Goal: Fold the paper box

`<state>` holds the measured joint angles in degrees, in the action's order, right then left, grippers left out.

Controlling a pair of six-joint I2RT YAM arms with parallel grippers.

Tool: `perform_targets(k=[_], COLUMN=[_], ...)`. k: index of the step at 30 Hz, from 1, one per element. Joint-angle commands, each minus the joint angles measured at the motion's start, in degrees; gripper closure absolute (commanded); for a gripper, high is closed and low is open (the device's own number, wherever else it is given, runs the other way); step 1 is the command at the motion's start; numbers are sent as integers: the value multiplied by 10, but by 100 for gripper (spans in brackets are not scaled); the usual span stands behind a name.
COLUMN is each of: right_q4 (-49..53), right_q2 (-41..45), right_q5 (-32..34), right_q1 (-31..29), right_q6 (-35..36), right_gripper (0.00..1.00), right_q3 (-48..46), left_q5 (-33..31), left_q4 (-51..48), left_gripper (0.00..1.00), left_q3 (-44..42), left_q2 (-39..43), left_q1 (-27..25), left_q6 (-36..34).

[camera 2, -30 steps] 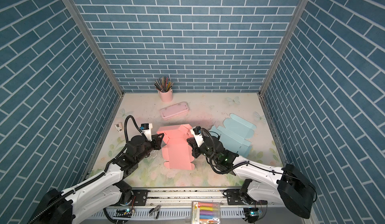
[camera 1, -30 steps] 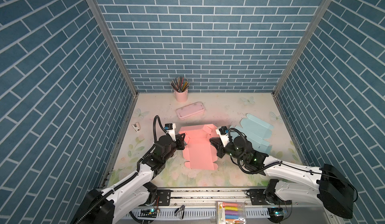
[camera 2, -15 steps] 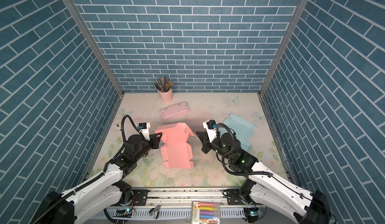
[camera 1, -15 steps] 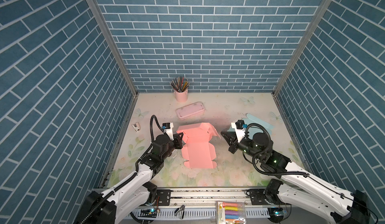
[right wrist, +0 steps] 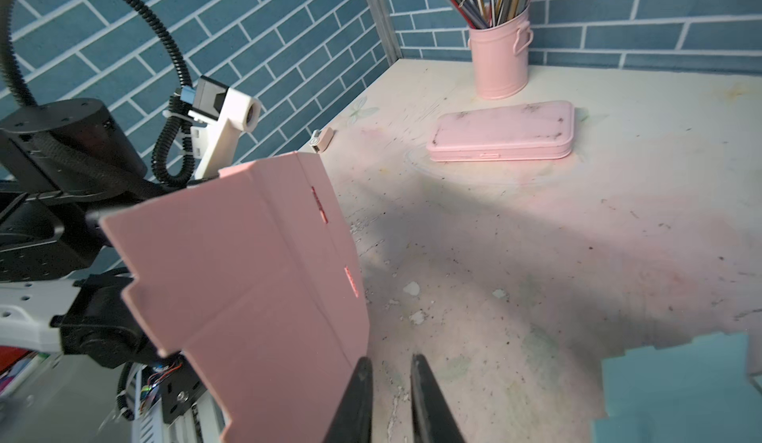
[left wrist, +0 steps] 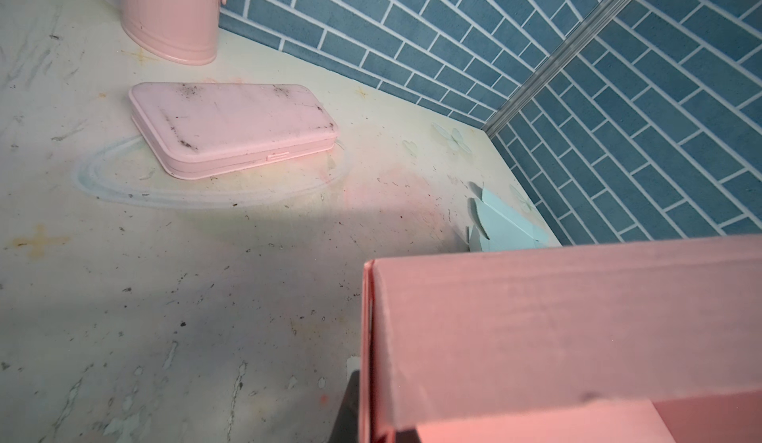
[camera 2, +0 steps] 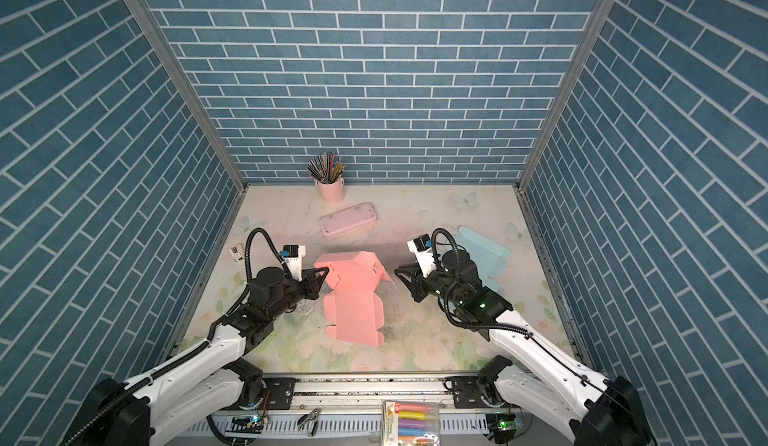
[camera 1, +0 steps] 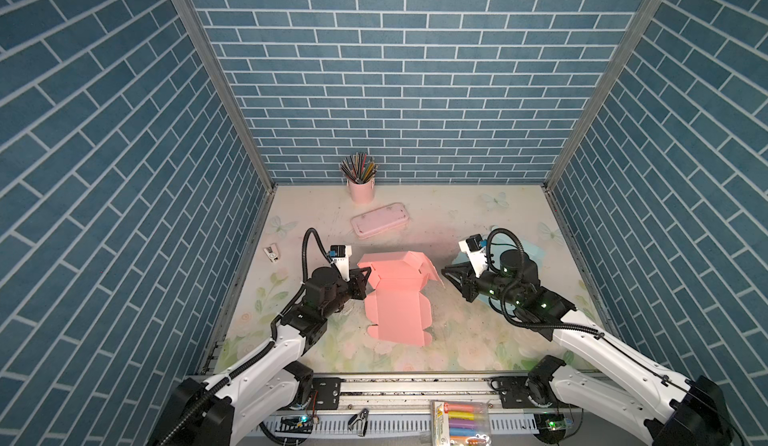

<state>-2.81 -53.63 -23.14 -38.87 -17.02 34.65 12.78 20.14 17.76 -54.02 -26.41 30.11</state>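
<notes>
Though on paper box (camera 1: pixel 399 311), left tool (camera 1: pixel 368 282) half-hidden.

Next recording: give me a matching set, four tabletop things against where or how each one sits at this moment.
Things:
1. pink paper box
2. blue paper cutout
3. pink tin case
4. pink cup of pencils

States:
A. upright by the back wall
B. lying closed between the cup and the pink box
C. partly hidden behind the right arm
D. partly folded, far end raised, left claw shut on its edge

Pairs: 1-D, 2-C, 3-B, 4-A
</notes>
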Motion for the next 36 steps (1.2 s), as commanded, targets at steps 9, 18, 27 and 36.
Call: perform_targets(k=[9, 18, 27, 36], right_q4=[-38, -34, -24, 33], right_q2=[-52, -75, -114, -180], right_q5=[-81, -57, -11, 140], right_q1=[-33, -56, -94, -145], right_q6=[57, 74, 88, 82], right_gripper=[82, 82, 84, 82], right_q3=[16, 30, 67, 130], left_q5=[19, 23, 16, 9], left_q4=[8, 20, 22, 22], left_gripper=[94, 94, 94, 94], left_q3=[21, 20, 26, 29], left_q2=[-19, -36, -58, -65], left_q1=[5, 4, 4, 4], left_q6=[-6, -4, -4, 6])
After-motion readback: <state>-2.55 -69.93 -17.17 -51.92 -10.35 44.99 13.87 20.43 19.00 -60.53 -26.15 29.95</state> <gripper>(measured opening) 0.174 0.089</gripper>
